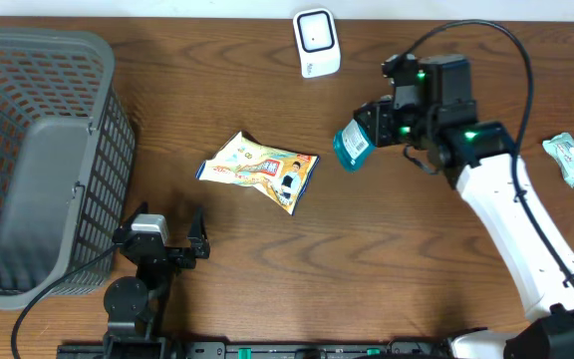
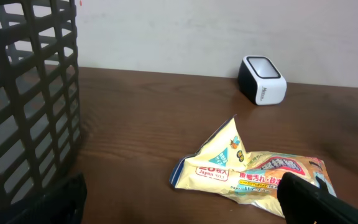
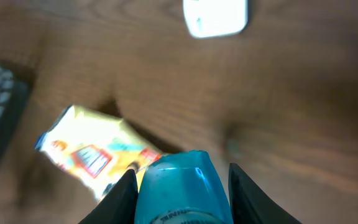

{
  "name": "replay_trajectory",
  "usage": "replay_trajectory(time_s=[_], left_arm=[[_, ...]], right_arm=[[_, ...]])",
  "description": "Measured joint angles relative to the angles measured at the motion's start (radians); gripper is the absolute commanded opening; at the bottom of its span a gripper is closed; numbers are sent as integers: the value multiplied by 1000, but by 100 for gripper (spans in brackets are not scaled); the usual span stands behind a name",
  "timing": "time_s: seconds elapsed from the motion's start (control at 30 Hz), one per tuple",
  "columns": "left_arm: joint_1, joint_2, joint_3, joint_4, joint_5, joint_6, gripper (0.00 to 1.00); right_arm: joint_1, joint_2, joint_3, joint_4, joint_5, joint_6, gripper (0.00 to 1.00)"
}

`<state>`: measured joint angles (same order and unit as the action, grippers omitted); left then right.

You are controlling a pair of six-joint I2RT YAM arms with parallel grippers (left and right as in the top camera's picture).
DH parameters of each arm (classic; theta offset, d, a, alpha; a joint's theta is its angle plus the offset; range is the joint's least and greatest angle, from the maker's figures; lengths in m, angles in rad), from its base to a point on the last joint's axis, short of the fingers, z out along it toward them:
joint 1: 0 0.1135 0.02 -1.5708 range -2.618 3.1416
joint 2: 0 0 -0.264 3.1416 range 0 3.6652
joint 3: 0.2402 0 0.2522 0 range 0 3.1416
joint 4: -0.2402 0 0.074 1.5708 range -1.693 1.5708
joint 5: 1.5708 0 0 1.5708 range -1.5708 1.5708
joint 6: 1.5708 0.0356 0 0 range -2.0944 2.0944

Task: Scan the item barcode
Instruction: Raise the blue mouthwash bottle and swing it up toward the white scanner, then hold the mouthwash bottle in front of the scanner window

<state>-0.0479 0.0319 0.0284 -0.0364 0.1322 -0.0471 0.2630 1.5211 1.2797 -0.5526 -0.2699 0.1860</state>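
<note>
My right gripper (image 1: 369, 133) is shut on a teal plastic item (image 1: 352, 146) and holds it above the table, below and to the right of the white barcode scanner (image 1: 317, 42). In the right wrist view the teal item (image 3: 182, 186) sits between the black fingers (image 3: 122, 196), with the scanner (image 3: 216, 17) at the top, blurred. A white label shows on the item. My left gripper (image 1: 167, 236) rests low at the front left, open and holding nothing; its fingertips (image 2: 312, 199) frame the bottom of the left wrist view.
A yellow snack packet (image 1: 262, 170) lies mid-table, just ahead of the left gripper (image 2: 182, 210) as the packet (image 2: 253, 171). A grey mesh basket (image 1: 43, 42) fills the left side. Two small packets (image 1: 569, 158) lie at the far right edge.
</note>
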Motion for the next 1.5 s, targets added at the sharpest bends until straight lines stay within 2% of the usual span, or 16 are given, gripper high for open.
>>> replay_trajectory(time_s=[0.13, 0.27, 0.53, 0.57, 0.77, 0.93, 1.03, 1.1, 1.2, 1.3, 1.37, 1.5], left_arm=[[0, 0, 0, 0, 0, 0, 98], [0, 0, 0, 0, 0, 0, 98], [0, 1, 0, 0, 0, 0, 98], [0, 1, 0, 0, 0, 0, 98], [0, 1, 0, 0, 0, 0, 98], [0, 1, 0, 0, 0, 0, 98], [0, 1, 0, 0, 0, 0, 98], [0, 1, 0, 0, 0, 0, 98], [0, 1, 0, 0, 0, 0, 98], [0, 1, 0, 0, 0, 0, 98], [0, 1, 0, 0, 0, 0, 98], [0, 1, 0, 0, 0, 0, 98]], right_arm=[[39, 7, 3, 45, 153, -20, 15], [49, 67, 66, 10, 256, -66, 14], [87, 359, 449, -117, 488, -165, 11], [96, 433, 539, -115, 537, -185, 11], [129, 640, 766, -85, 721, -268, 11], [179, 768, 840, 46, 864, -367, 11], [222, 835, 847, 215, 968, -476, 11], [258, 882, 851, 352, 1038, -580, 12], [312, 964, 855, 648, 1151, -805, 12], [348, 1020, 857, 806, 1218, -988, 11], [364, 1049, 858, 857, 1245, -1070, 11], [365, 1091, 859, 853, 1283, -1160, 11]])
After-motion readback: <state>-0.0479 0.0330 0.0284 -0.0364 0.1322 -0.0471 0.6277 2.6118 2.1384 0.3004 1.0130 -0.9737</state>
